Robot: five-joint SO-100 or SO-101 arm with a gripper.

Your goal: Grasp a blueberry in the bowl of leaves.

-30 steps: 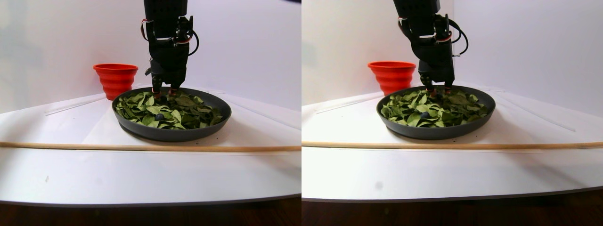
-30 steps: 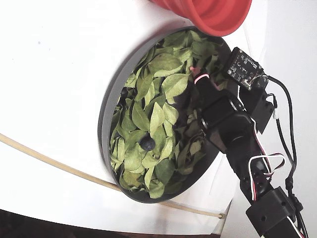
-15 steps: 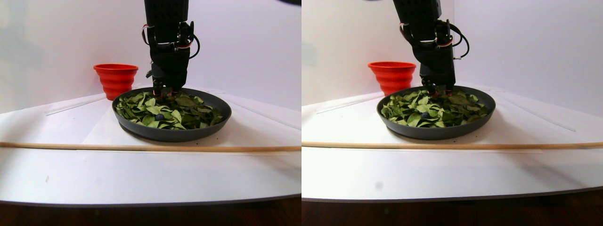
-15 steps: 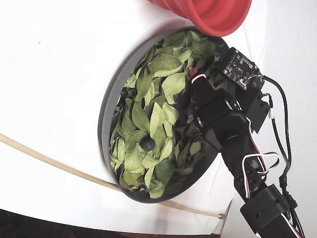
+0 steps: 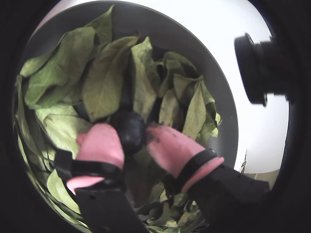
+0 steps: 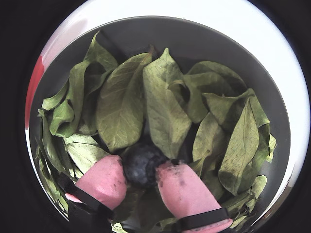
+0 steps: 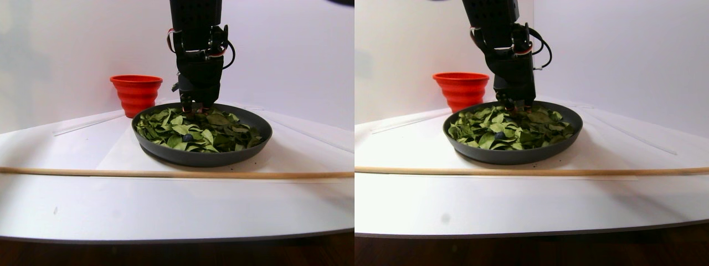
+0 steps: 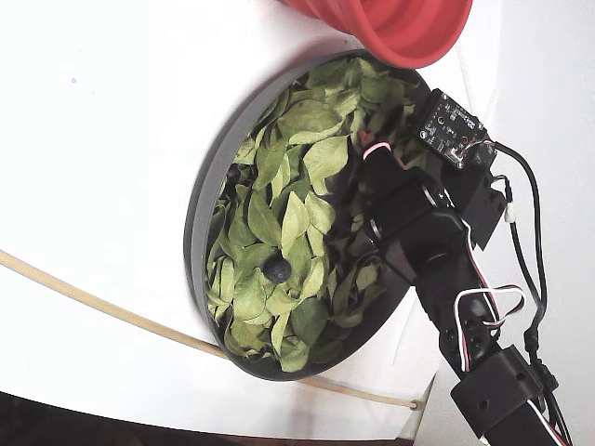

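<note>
The dark grey bowl (image 6: 204,43) holds a loose heap of green leaves (image 6: 121,107). My gripper (image 6: 142,169) reaches down into the leaves at the bowl's back, as the stereo pair view shows (image 7: 194,108). Its two pink fingertips (image 6: 102,179) press on either side of a dark blueberry (image 6: 142,162). The other wrist view shows the same: the gripper (image 5: 131,135), the blueberry (image 5: 130,130), the leaves (image 5: 104,82) and the bowl (image 5: 216,87). A second blueberry (image 8: 276,269) lies free on the leaves nearer the bowl's front (image 7: 188,137).
A ribbed red-orange cup (image 7: 135,94) stands behind the bowl (image 7: 205,158), close to its rim (image 8: 400,23). A thin wooden stick (image 7: 166,173) lies across the white table in front of the bowl. A black camera body (image 5: 255,68) sticks in at right.
</note>
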